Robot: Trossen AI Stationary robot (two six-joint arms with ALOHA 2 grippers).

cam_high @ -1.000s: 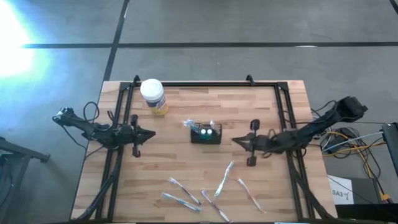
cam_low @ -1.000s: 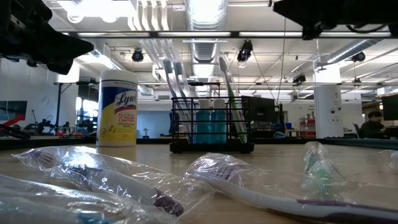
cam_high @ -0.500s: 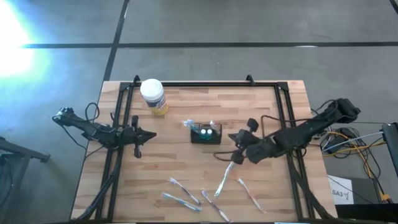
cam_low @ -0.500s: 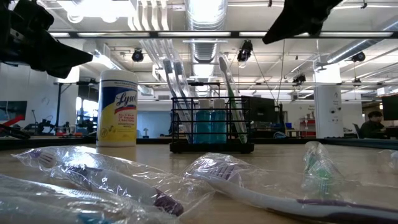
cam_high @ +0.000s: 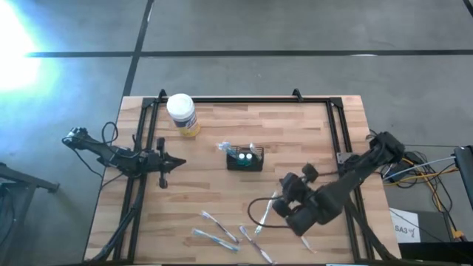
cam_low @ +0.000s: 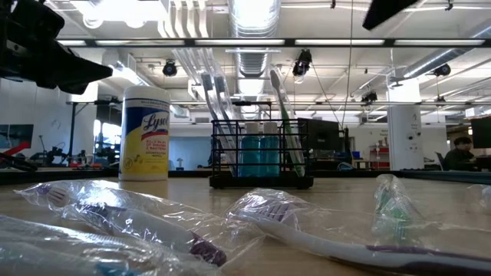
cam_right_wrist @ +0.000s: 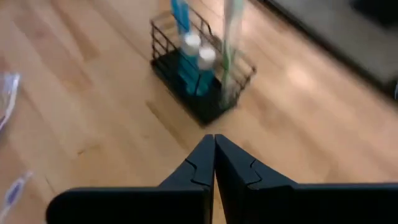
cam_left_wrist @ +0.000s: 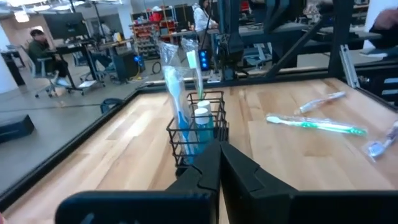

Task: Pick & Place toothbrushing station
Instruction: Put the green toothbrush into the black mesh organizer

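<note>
Fingers of my right gripper (cam_right_wrist: 214, 146) pressed together, holding nothing, raised over bare wood near the table's (cam_high: 325, 129) right-front part, w/ wrapped toothbrushes (cam_high: 264, 214) just beside and under it. Toothbrushing station (cam_high: 244, 159) sits mid-table, well apart from every edge: black wire rack, blue tubes and upright brushes inside. White-lidded jar (cam_high: 182, 112) near the far left corner. My left gripper (cam_left_wrist: 217, 163), also closed and empty, waits at the left edge, pointed at the rack.
</note>
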